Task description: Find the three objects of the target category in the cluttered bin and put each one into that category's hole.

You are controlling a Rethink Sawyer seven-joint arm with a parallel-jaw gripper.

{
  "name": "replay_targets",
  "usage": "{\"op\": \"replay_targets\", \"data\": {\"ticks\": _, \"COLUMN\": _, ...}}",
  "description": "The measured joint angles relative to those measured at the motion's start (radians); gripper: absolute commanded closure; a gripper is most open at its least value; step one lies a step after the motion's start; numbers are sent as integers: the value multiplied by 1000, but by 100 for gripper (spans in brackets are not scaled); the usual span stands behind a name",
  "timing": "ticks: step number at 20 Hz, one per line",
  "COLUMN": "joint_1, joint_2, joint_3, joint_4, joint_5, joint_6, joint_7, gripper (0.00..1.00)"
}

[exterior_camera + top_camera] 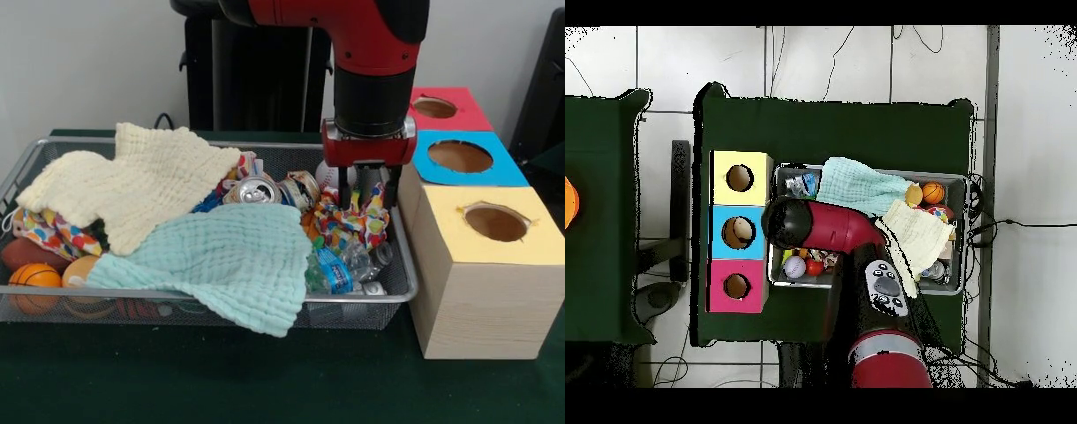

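Note:
The wire mesh bin [177,294] holds a heap of clutter. A white fabric piece with coloured dots [353,221] lies bunched at the bin's right end. My gripper [363,205] is lowered onto it, fingers [342,190] open on either side of a raised fold. A second dotted piece [48,231] shows at the left end, partly under the cream cloth. A third is not visible. The yellow-faced box with its hole [496,223] stands right of the bin, nearest the camera. In the overhead view the arm hides the gripper; the yellow hole [740,178] and the bin [965,180] show.
A cream waffle cloth [141,190] and a mint-green waffle cloth [229,261] cover much of the bin. Crushed cans [256,190], a plastic bottle [331,269] and small basketballs [35,278] lie among them. The blue box's hole [459,156] and the red box's hole [434,108] lie behind the yellow box.

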Motion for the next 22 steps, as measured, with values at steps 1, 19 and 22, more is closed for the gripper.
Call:
{"op": "replay_targets", "data": {"ticks": 1, "joint_1": -1, "joint_2": 0, "joint_3": 0, "joint_4": 0, "joint_5": 0, "joint_6": 0, "joint_7": 0, "gripper": 0}}
{"op": "replay_targets", "data": {"ticks": 19, "joint_1": -32, "joint_2": 21, "joint_3": 0, "joint_4": 22, "joint_5": -1, "joint_6": -9, "joint_7": 0, "gripper": 0}}
{"op": "replay_targets", "data": {"ticks": 22, "joint_1": -32, "joint_2": 38, "joint_3": 0, "joint_4": 23, "joint_5": -1, "joint_6": -21, "joint_7": 0, "gripper": 0}}
